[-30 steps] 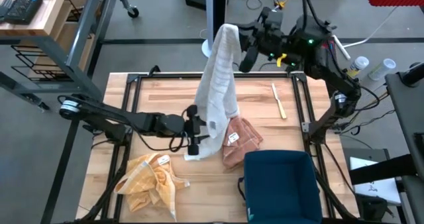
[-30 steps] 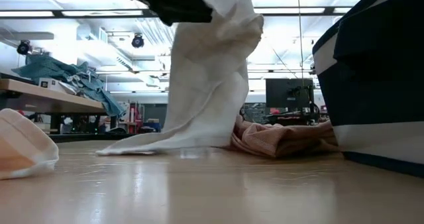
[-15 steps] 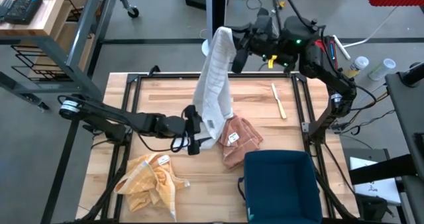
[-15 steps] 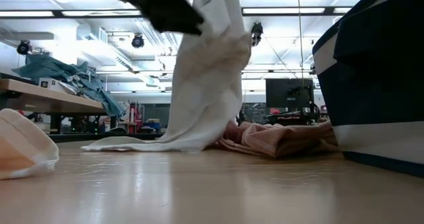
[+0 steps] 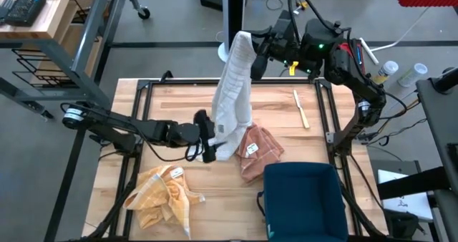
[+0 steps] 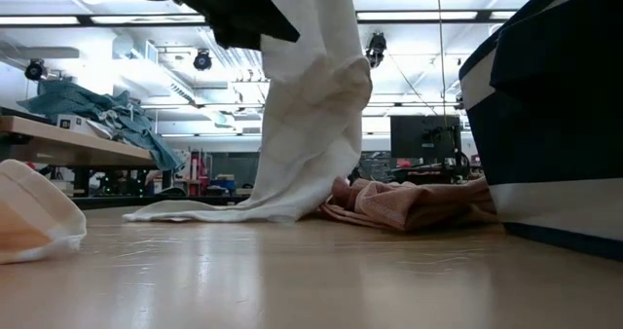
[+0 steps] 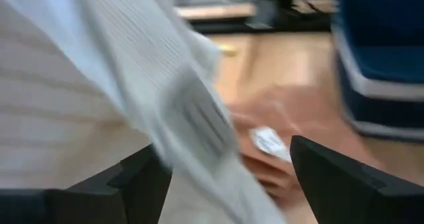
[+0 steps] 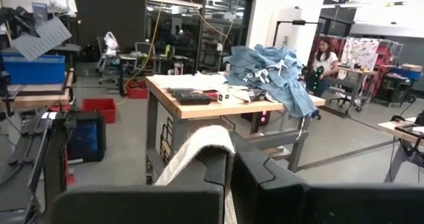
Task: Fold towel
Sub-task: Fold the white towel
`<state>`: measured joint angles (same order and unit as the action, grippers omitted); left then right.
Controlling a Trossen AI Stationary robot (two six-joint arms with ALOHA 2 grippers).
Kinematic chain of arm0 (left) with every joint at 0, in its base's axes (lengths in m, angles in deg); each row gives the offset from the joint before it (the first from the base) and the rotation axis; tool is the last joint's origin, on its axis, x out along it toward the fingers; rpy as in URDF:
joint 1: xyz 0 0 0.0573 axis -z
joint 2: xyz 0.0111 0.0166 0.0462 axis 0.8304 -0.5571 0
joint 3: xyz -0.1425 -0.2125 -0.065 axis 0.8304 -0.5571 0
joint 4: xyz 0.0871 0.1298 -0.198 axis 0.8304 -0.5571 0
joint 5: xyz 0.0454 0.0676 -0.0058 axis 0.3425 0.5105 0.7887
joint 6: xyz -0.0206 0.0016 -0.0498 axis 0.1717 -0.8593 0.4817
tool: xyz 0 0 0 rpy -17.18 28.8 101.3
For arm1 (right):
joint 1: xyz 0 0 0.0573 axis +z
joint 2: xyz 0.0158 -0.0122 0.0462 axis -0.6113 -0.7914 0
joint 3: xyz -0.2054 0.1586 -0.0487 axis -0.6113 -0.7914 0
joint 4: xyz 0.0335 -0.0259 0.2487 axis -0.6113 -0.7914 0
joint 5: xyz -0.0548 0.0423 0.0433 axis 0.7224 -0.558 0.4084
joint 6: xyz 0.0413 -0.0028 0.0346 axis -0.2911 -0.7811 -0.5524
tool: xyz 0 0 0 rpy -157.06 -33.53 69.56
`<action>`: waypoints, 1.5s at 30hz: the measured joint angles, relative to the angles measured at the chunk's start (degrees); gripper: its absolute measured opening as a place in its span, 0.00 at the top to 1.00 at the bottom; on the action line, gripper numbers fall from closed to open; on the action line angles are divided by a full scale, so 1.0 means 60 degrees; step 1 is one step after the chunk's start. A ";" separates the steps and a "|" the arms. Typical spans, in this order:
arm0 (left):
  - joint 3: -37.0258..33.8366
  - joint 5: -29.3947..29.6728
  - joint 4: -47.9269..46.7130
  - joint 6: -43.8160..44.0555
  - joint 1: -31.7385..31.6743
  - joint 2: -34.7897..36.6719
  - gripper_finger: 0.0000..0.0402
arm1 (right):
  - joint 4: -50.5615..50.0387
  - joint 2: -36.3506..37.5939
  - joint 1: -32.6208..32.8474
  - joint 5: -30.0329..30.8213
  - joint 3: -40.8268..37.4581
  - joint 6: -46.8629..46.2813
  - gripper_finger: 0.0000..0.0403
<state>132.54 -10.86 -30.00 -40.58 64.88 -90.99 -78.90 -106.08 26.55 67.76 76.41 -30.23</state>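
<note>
Above the far edge of the wooden slatted table (image 5: 172, 99), the right gripper (image 5: 252, 47) holds the white ribbed cotton towel (image 5: 235, 92) pinched shut at its top end, lifted high; the cloth hangs in a long twisted column whose lower end drags on the tabletop near the middle, touching the crumpled salmon-pink cloth (image 5: 256, 150) beside it. Low view shows the towel (image 6: 310, 115) pooling in a flat tail on the wood, pink cloth (image 6: 409, 201) right against it. Left gripper (image 5: 207, 136) sits partway up the hanging towel, fingers (image 7: 344, 184) spread wide, fabric draped across the gap but not clamped. Risks, as judged: the hanging cloth is bunched and twisted, so a close by the left jaws may catch a mid-fold or a double layer, not a true corner, and the spread would then come out skewed. Closing low could also snag the pink cloth, since the two touch. The right grip looks to be on a narrow pinch at the top; a sideways tug from the left could pull it free and drop the whole towel. Crumpled yellow checked cloth (image 5: 163, 193) and dark blue fabric bin (image 5: 304, 199) lie near the front edge, well apart from the towel; a wide lay-down toward them could land on them.
</note>
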 joint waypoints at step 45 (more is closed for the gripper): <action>1.1694 0.1197 -1.1327 0.1410 0.0669 -0.2377 1.00 | -0.9429 0.1103 0.1428 -0.0583 -0.0776 -0.1783 0.67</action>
<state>202.71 -3.68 -97.96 -32.11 68.90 -105.25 -135.47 -99.47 35.11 64.27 71.75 -40.93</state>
